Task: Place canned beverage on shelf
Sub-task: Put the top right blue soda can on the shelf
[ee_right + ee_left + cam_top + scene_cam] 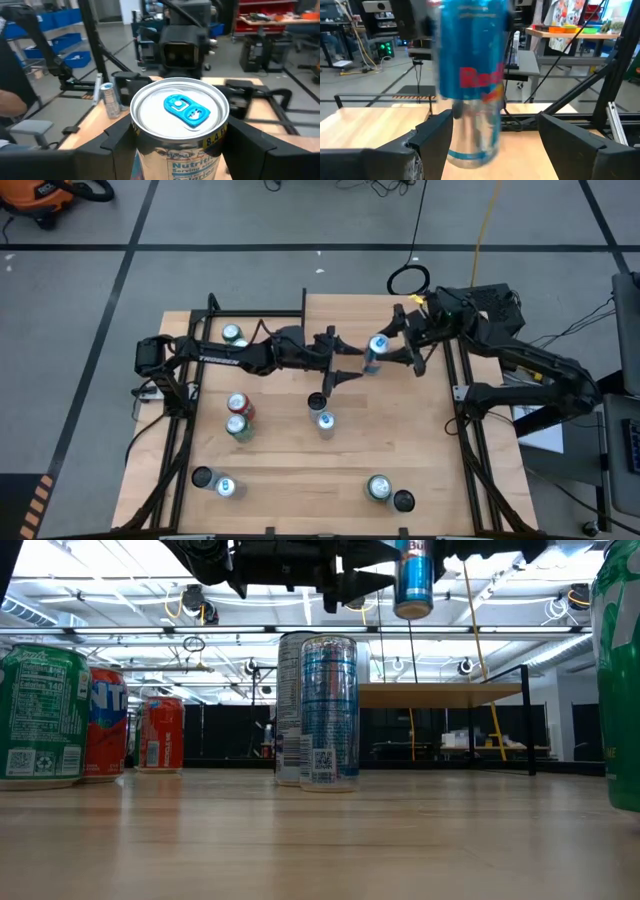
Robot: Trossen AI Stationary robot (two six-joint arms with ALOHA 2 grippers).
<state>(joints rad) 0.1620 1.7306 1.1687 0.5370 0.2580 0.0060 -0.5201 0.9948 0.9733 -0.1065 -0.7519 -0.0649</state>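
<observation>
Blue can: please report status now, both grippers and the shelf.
Right gripper shut on blue can, held aloft. Left gripper open, fingers flanking it. Shelf bare, nothing blocking.

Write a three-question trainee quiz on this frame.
1. True or false: the blue can stands on the shelf.
2. Which grips the blue can? A) left pincer B) right pincer C) neither
3. Fill in: the held can's pull tab is coloured ____.
Key: 1 false, it hangs in the air above the table; 2 B; 3 blue.
</observation>
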